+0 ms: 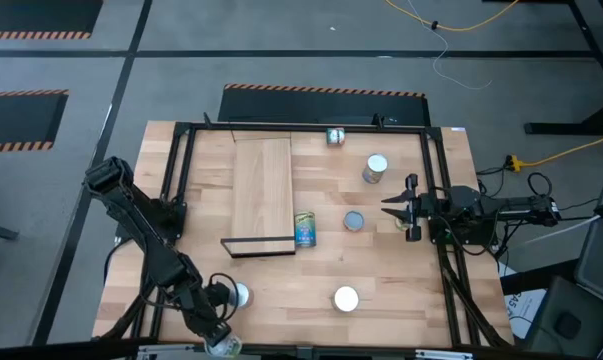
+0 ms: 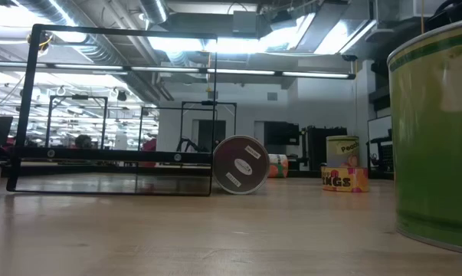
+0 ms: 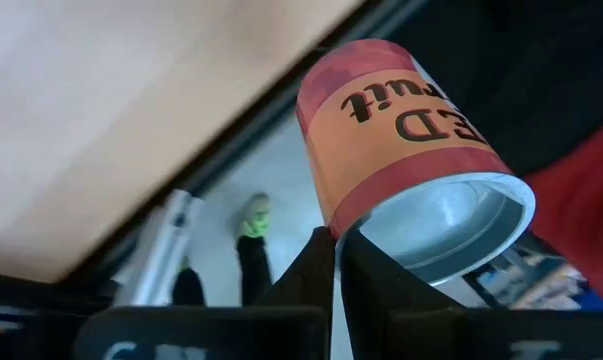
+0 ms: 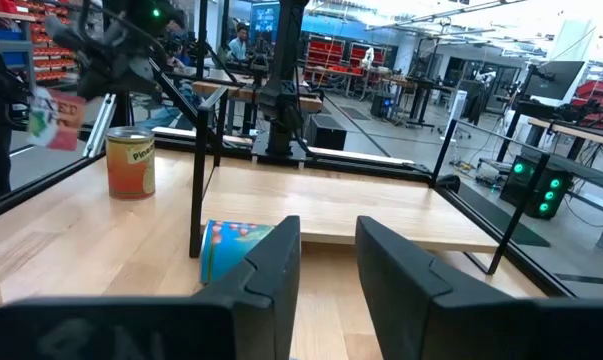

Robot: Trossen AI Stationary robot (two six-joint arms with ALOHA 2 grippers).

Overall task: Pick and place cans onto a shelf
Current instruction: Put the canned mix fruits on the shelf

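At the table's near left corner, the left gripper [image 1: 221,343] has its fingers closed on a red-and-orange can [image 3: 406,150], holding it just past the table's edge; in the left wrist view the can is tilting, its open silver end facing the camera. Just beside that arm, a white-topped can [image 1: 240,295] is standing upright. The shelf [image 1: 262,192] is lying flat with its long axis running away from the near edge, dark end nearest. Touching that end's right corner, the blue-and-yellow can [image 1: 304,230] is lying on its side. Farther right, a grey-topped can [image 1: 354,220] and another white-topped can [image 1: 346,298] are standing upright, with two more near the far edge. The right gripper [image 1: 389,207] is hovering at the table's right side, fingers partly apart and holding nothing.
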